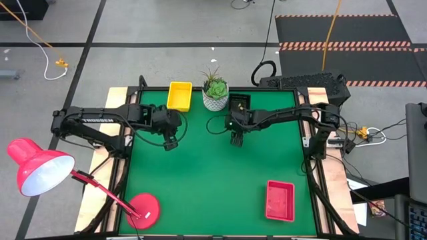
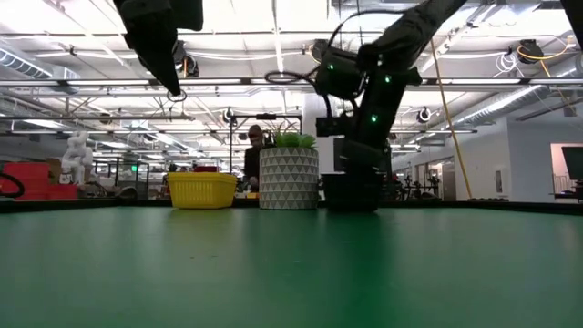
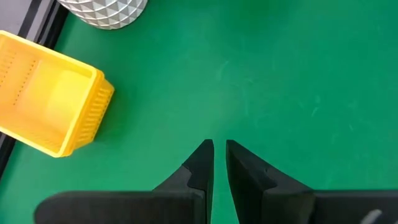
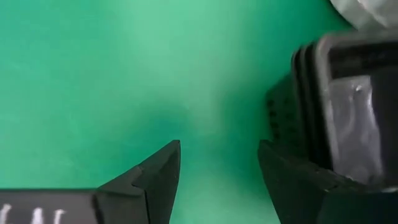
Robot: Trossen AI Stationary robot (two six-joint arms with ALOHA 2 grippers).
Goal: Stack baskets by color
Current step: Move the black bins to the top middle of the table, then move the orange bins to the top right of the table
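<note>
— Listing what I have on the table from my remote desk. Item one: yellow basket stack (image 1: 179, 96), at the far edge of the green table (image 1: 213, 180), just left of the white plant pot (image 1: 215, 99).

— And the black ones?

— Item two: black basket stack (image 1: 239, 104), far edge, just right of the pot. In the right wrist view its nested rims show beside one finger; I count several layers but cannot fix the number.

— Red?

— Item three: red basket (image 1: 280, 200), near right corner, well apart from the others. Whether it is one or several I cannot tell.

— Grippers?

— Item four: right gripper (image 1: 236, 138), low over the mat just in front of the black stack, jaws parted, nothing between them but green mat. Item five: left gripper (image 1: 171, 142), raised above the mat on the left, near the yellow stack, jaws almost together with only a thin slit, holding nothing.

— Anything else?

— Item six: red lamp (image 1: 40, 170), its round base at the near left corner.
</note>
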